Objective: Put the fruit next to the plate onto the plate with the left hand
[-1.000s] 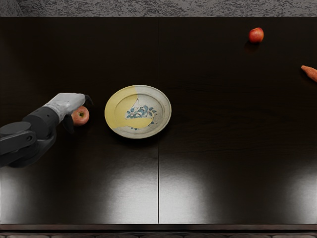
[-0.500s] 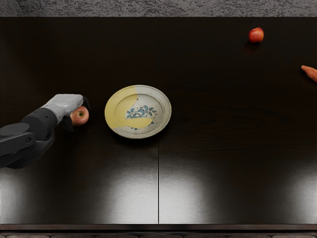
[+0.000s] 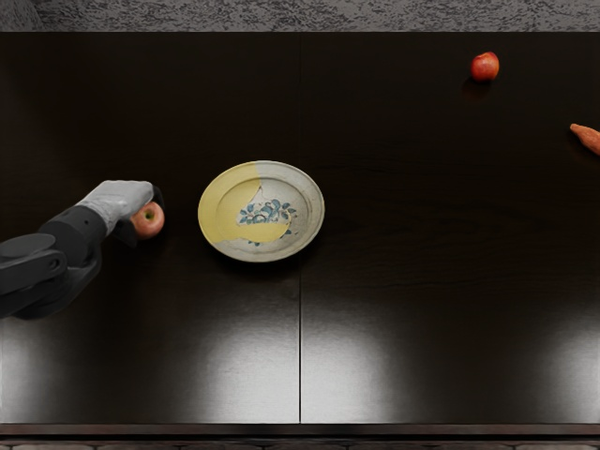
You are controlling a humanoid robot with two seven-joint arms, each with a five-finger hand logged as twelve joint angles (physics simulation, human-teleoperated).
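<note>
**The apple [image 3: 150, 220] gripped beside the plate [image 3: 214, 199]**

The apple sits just left of the plate, off its rim. The left hand [image 3: 120, 201] curls its fingers over it from the left. A second apple [image 3: 485, 66] and a carrot [image 3: 585, 138] lie on the table [image 3: 422, 281], far right.

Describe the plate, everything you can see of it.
The plate is round and shallow, ceramic-looking, with a raised rim. Its face is part yellow, part cream, with a blue floral motif at the centre. It lies flat on the dark table, left of centre, with nothing on it. The small apple is just off its left rim, not touching.
</note>
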